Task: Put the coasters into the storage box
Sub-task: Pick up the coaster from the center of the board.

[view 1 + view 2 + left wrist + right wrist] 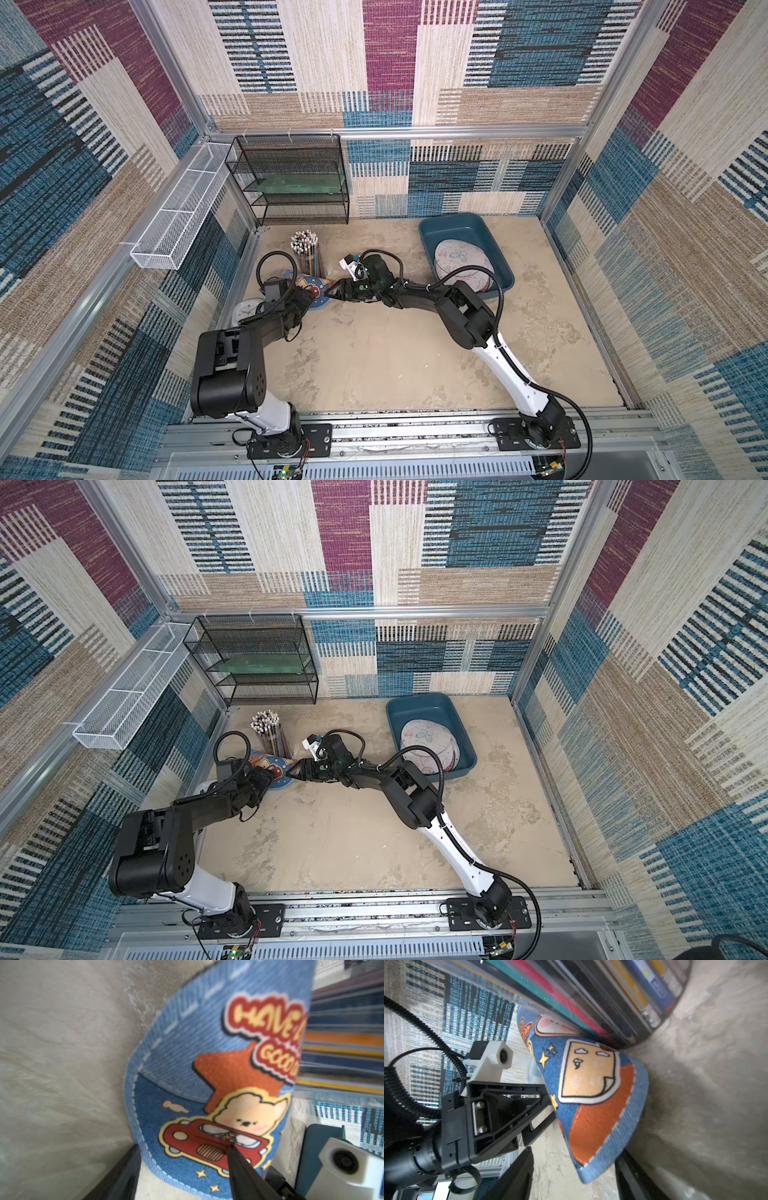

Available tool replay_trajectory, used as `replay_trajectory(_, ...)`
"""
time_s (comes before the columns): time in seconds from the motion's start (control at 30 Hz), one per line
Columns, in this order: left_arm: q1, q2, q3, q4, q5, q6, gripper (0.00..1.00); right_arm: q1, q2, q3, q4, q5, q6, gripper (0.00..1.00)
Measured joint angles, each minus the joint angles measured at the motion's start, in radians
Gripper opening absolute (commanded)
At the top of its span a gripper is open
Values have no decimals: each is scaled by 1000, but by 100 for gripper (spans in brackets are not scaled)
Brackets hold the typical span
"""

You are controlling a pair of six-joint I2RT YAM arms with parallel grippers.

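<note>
At the left of the worktop [374, 353], about midway back, the left hand [306, 304] reaches forward under its own wrist to a dark blue coaster [309, 283]. The coaster is not flat: it bows up like a tent, printed side out. In the left wrist view one finger [239, 1165] lies on the printed car, and the other shows beside the coaster's rim. Its jaws stand apart, but whether they pinch the mat I cannot tell. A small white clock [245, 312] lies just beside that arm.

Just beyond, the right hand [336, 291] comes in from the right, level with the coaster and pointing at the left hand. In the right wrist view its fingers [521, 1169] are parted, one to each side of the coaster's raised rim, with nothing clamped. So the coaster lies straight ahead of the right hand, edge on. The next move probably turns on that edge staying between the jaws.

Behind the coaster and touching it stands a clear cup of pencils [306, 249]. It leaves little room on that side.

Farther back and well to the right sits the storage box [429, 227], long axis running away from the robot. Pale coasters [457, 258] are already stacked in its nearer half. The right arm is the nearer one to it.
</note>
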State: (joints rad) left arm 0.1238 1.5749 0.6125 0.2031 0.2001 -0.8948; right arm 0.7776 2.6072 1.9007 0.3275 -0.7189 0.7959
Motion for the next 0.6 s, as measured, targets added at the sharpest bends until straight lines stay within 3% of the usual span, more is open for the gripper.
replay_trajectory(0.3,-1,-19,0,-26,28,1,69,7,20,48,51,-4,41,3)
replay_trajectory(0.6,-2,-77,5,-121,65,7,75,7,-27,20,-23,42,-41,0)
